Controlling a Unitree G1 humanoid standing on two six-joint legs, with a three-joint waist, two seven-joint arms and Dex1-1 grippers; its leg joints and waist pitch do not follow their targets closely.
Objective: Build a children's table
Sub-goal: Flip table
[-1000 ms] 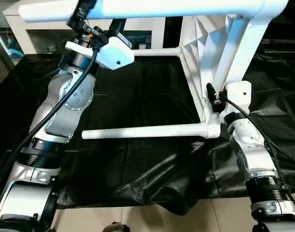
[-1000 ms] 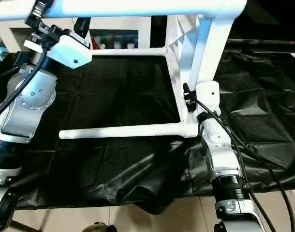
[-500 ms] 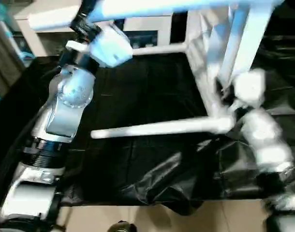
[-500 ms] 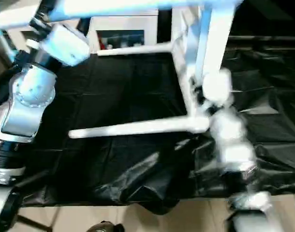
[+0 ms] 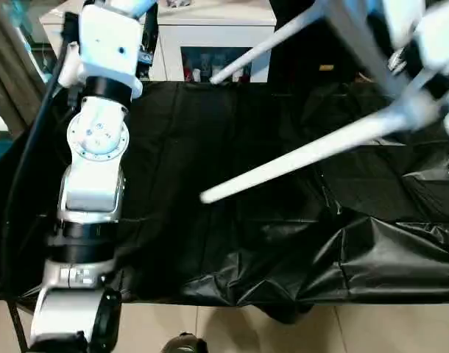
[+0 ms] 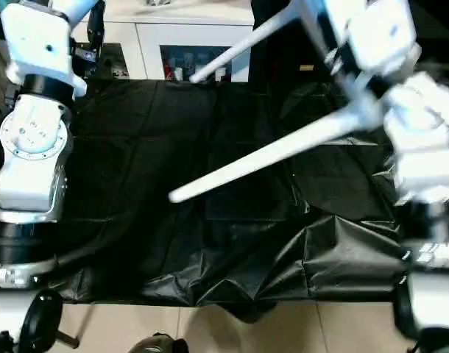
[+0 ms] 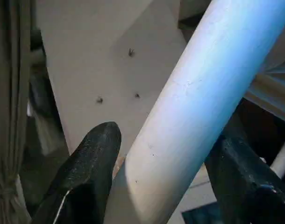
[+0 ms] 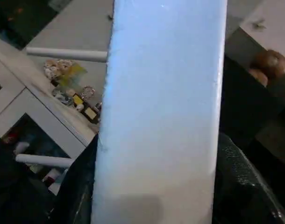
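The children's table (image 6: 283,143) is held aloft over the black cloth (image 5: 232,243), one leg (image 7: 194,116) clamped between the left gripper (image 7: 163,172) fingers, a flat part of the frame clasped by the right gripper (image 8: 154,186). In the head views, a free leg's long axis runs from two o'clock to eight o'clock, its root nearer the right arm.
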